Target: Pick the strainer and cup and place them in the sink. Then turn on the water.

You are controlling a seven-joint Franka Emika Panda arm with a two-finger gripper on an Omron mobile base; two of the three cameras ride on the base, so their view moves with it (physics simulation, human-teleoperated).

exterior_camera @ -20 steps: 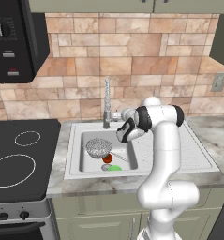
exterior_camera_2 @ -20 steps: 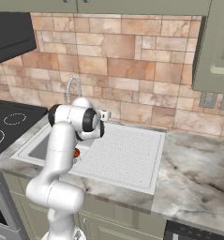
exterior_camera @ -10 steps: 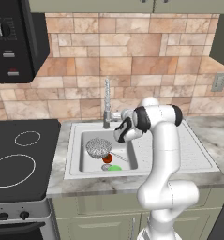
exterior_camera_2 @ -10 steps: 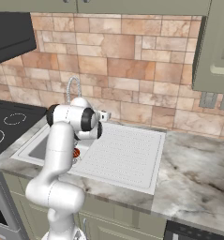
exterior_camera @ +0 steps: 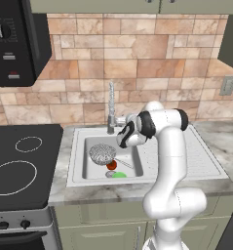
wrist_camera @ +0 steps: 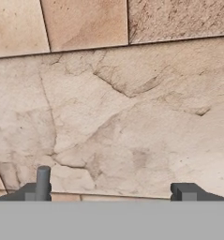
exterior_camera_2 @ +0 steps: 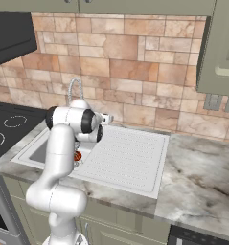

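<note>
The robot's hand, the gripper, has moved a little toward the faucet at the back of the sink. Before, it was a bit further from the faucet. Its fingers were wide apart before and are wide apart now.

I find nothing I can read: no words, brand names, numbers or signs anywhere before me. The dark oven panel at my ten o'clock carries a dial with small white tick marks and a tiny red patch below it, but none of these resolve into letters or figures. The stovetop at nine o'clock bears only plain white burner rings, with no lettering.
</note>
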